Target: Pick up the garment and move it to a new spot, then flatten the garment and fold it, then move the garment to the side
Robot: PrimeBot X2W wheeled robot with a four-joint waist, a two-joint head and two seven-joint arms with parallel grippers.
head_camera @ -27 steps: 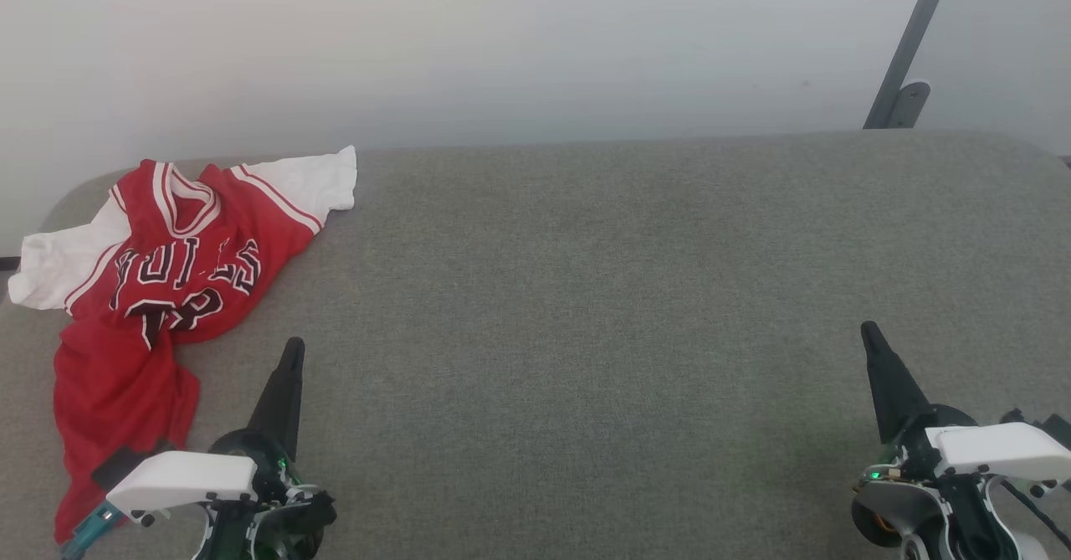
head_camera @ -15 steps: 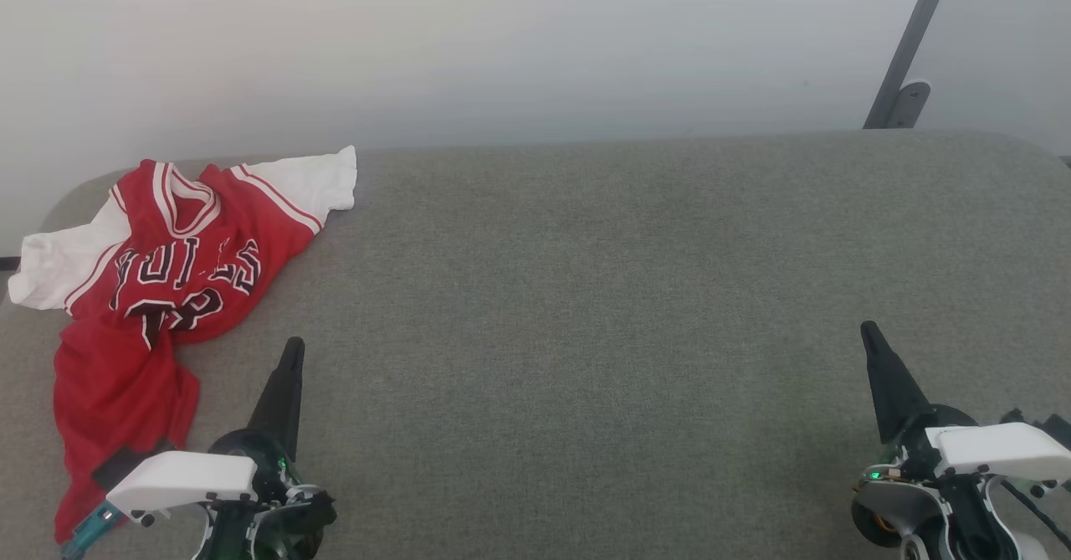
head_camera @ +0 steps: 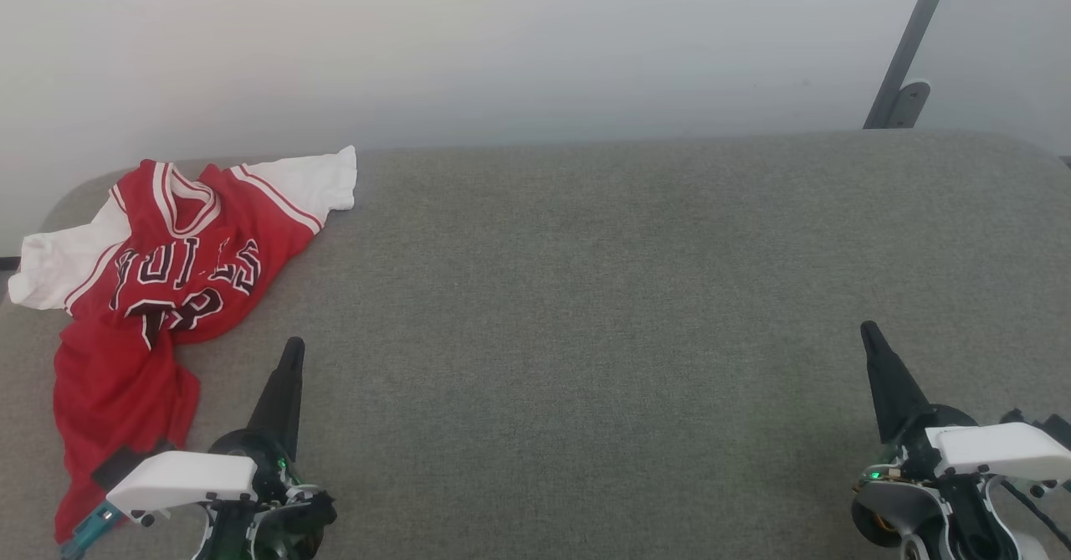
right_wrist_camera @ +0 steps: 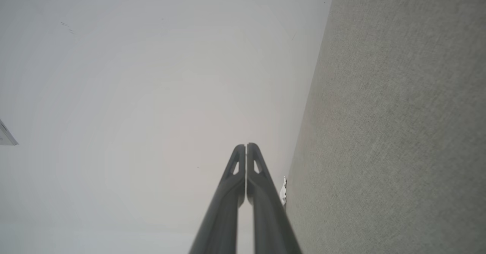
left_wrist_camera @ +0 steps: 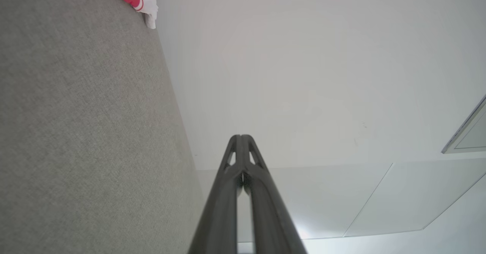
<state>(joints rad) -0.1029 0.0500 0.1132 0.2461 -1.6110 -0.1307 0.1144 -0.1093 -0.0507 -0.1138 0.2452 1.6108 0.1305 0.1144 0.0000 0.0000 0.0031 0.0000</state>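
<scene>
Head view shows the garment [head_camera: 159, 275] crumpled on the grey tabletop [head_camera: 586, 292], just left of and beyond the left tool [head_camera: 292, 349] and well apart from the right tool [head_camera: 868, 330]. Its creased black lettering reads roughly "BULLS". The number beneath is folded and unreadable. The left wrist housing [head_camera: 184, 476] hides its hem. Both tools are clenched and empty.

Red garment [head_camera: 159, 284] lies crumpled at table's far-left.

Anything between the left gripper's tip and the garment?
No object: in the head view, just a bare strip of grey surface separates the shut left gripper from the garment.
</scene>
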